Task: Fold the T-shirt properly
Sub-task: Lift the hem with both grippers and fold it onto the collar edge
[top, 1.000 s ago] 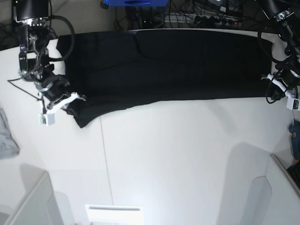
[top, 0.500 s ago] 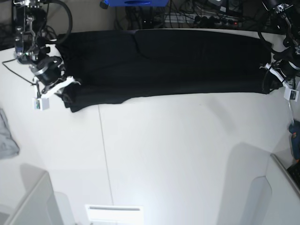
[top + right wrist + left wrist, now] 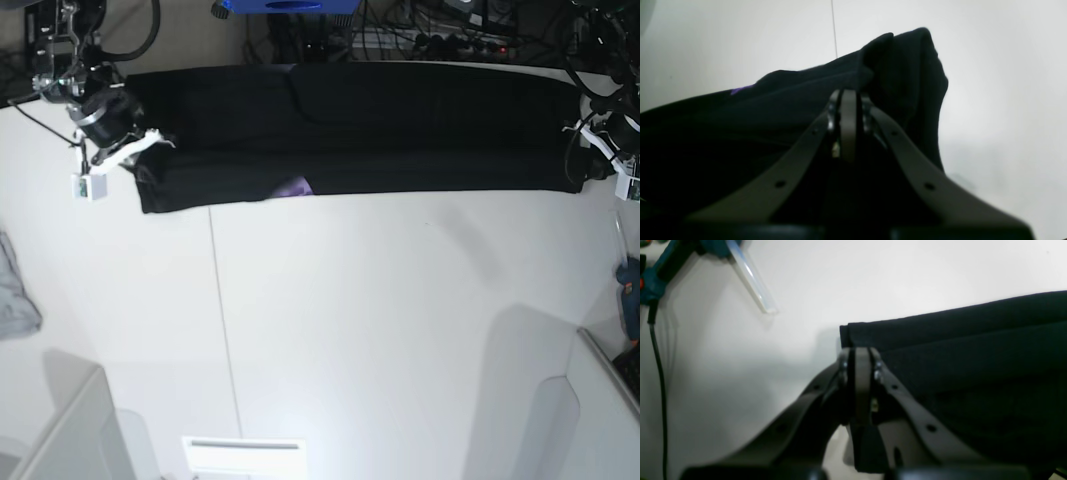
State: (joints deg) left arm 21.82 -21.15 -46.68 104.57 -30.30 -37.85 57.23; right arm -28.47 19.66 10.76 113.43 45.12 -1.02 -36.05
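Observation:
The black T-shirt (image 3: 350, 130) lies as a long band across the far side of the white table (image 3: 380, 330), with a small purple patch (image 3: 293, 186) at its near edge. My right gripper (image 3: 140, 165) is shut on the shirt's left end; in the right wrist view the gripper (image 3: 848, 96) pinches bunched black cloth (image 3: 900, 76). My left gripper (image 3: 588, 165) is shut on the shirt's right end; in the left wrist view the gripper (image 3: 858, 351) sits at the corner of the folded cloth (image 3: 973, 350).
A small grey cloth (image 3: 14, 295) lies at the table's left edge. A teal tool (image 3: 630, 290) with a clear stick (image 3: 751, 281) lies at the right edge. Cables and a blue object (image 3: 285, 5) sit behind the table. White bins stand at the near corners.
Both grippers have carried the shirt's near edge away toward the far side of the table. The shirt's band is narrower now and the purple patch has come into view.

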